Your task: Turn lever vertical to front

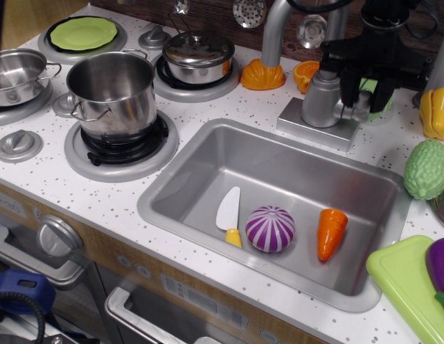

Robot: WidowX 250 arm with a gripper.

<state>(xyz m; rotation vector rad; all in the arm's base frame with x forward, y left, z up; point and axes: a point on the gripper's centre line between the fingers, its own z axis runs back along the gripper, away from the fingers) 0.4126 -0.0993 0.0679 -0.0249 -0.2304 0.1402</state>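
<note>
Lever (358,107): short rigid smooth stub, likely slippery, pivots on faucet body (319,100). Gripper (364,94) fingers spread, straddling it. I'd pinch near tip for leverage.

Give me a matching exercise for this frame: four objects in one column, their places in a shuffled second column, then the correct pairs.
Objects:
1. carrot
2. green plate
3. large steel pot
4. pincer

Places:
A. on the front stove burner
B. at the lever on the side of the faucet body
C. lying in the sink, right of the purple-striped onion
D. on the back-left burner

Pairs: 1-C, 2-D, 3-A, 4-B
</note>
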